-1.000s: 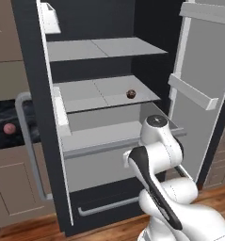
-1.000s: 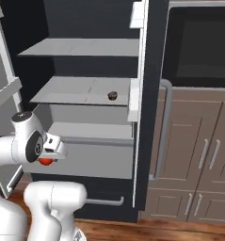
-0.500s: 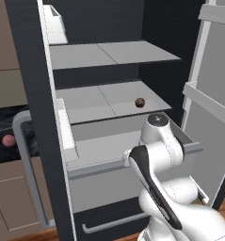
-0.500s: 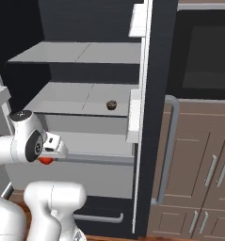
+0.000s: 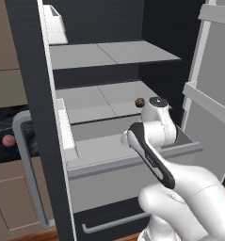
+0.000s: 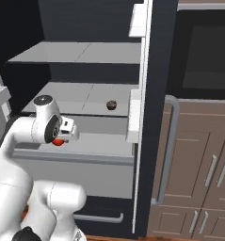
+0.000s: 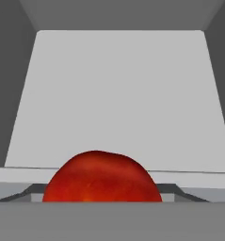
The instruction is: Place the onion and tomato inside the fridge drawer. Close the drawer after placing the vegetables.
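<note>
Gripping the tomato (image 7: 102,176), the gripper (image 6: 62,139) is held closed over the front of the open fridge drawer (image 7: 118,94), whose floor is seen bare. The onion (image 5: 8,140) is left outside, at far left; both placements and closing remain undone.

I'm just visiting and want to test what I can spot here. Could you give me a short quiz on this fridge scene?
1. True or false: the wide light grey fridge drawer stands pulled open.
2. What sits at the robot's gripper? A) a glossy red-orange tomato B) a banana C) a cup
3. Fill in: the small dark brown ball rests on a grey ____ above the drawer.

Key
1. True.
2. A: the tomato shows close before the hand camera, over the drawer's pale floor.
3. Shelf.
</note>
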You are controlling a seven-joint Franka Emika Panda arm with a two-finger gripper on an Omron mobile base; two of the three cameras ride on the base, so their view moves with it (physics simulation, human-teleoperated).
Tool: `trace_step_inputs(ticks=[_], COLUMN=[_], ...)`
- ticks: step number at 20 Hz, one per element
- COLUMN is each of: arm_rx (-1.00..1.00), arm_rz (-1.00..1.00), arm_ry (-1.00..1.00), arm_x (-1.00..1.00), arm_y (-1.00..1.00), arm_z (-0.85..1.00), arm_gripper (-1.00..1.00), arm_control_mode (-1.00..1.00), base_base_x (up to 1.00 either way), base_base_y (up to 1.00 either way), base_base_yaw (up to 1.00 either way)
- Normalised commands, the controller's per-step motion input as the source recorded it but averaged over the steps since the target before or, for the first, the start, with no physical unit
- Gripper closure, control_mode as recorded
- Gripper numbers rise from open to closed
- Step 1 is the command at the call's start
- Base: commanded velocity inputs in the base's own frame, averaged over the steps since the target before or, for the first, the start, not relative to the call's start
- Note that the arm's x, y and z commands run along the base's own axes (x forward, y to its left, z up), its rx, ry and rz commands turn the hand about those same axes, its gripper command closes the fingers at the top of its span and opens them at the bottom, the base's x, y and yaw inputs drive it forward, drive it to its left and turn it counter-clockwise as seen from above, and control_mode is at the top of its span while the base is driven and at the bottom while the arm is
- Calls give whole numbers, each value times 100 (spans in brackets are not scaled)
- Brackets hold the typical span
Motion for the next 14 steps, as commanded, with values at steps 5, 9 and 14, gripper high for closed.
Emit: trace_step_inputs(ticks=[5, 9, 14], arm_rx=[0, 0, 0], arm_rz=[1, 0, 1], arm_ry=[16, 13, 9], arm_x=[98, 63, 2], arm_y=[8, 1, 2], arm_z=[-50, -72, -73], arm_gripper=[100, 100, 100], arm_control_mode=[-100, -100, -100], base_base_x=[0, 0, 0], base_base_y=[0, 0, 0], base_base_yaw=[0, 0, 0])
